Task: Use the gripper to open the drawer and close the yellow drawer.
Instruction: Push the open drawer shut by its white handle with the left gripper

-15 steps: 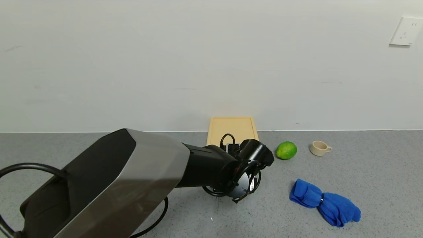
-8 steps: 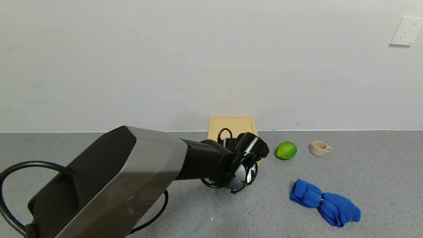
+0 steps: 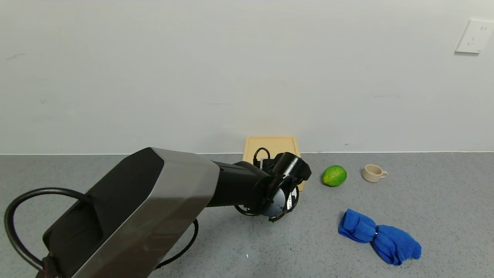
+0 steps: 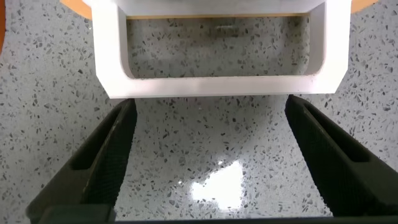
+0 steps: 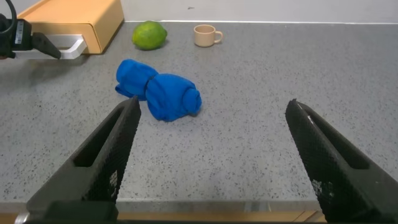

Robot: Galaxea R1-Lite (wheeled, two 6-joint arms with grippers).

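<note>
The flat yellow box (image 3: 270, 148) stands against the back wall. Its drawer looks pushed in, the white loop handle (image 4: 217, 86) facing me. In the head view my left arm reaches to the box's front and its wrist (image 3: 287, 172) hides the handle and the jaws. In the left wrist view my left gripper (image 4: 211, 104) is open and empty. Its fingertips (image 4: 124, 115) are level with the near edge of the handle's bar, one at each end. The right wrist view shows the handle (image 5: 68, 45) and box (image 5: 81, 22) farther off. My right gripper (image 5: 212, 104) is open, well above the counter's near edge.
A green lime (image 3: 334, 175) and a small beige cup (image 3: 373, 173) sit to the right of the box. A crumpled blue cloth (image 3: 380, 236) lies nearer on the right. The grey speckled counter (image 3: 424, 200) meets a white wall.
My left arm has moved forward, bringing its wrist and gripper closer to the box's front. The lime, cup and cloth have not moved.
</note>
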